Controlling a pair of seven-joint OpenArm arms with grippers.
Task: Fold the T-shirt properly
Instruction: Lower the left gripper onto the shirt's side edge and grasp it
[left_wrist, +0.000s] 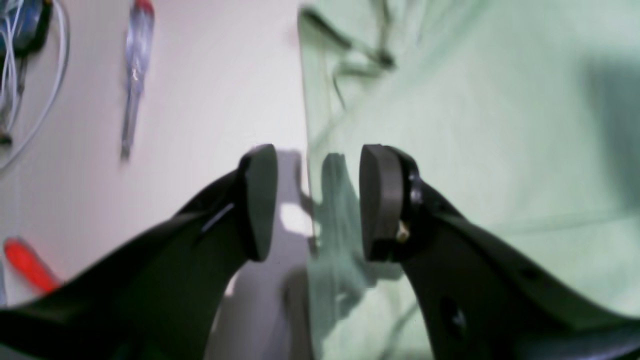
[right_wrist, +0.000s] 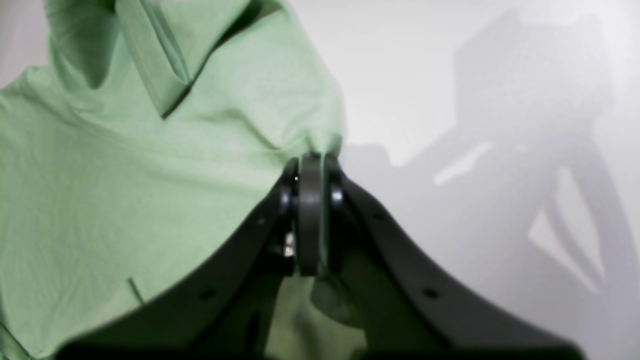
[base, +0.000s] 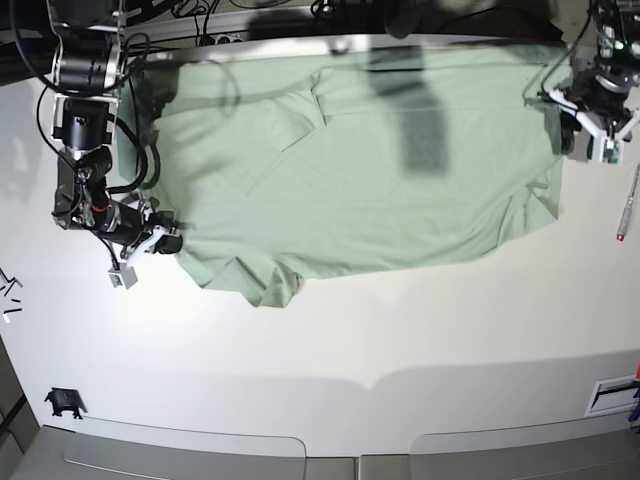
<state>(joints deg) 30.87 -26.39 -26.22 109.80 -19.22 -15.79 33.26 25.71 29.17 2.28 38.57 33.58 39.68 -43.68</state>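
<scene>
The pale mint-green T-shirt (base: 370, 170) lies spread across the white table, with a sleeve folded in near the upper left and a bunched corner at the lower left. My right gripper (right_wrist: 310, 170) is shut on the T-shirt's edge (right_wrist: 200, 150), and the fabric puckers up into the closed pads. In the base view this right gripper (base: 168, 243) sits at the shirt's left edge. My left gripper (left_wrist: 317, 202) is open just above the table, and the T-shirt's side edge (left_wrist: 450, 125) runs between its fingers (left_wrist: 382, 200). From the base camera the left gripper (base: 572, 135) hangs at the shirt's right edge.
A screwdriver (left_wrist: 134, 75) lies on the table beside the shirt, seen also as the screwdriver (base: 628, 205) at the right edge. A red-handled tool (left_wrist: 30, 265) and cables (left_wrist: 30, 60) lie further out. A small black object (base: 62, 402) sits at the front left.
</scene>
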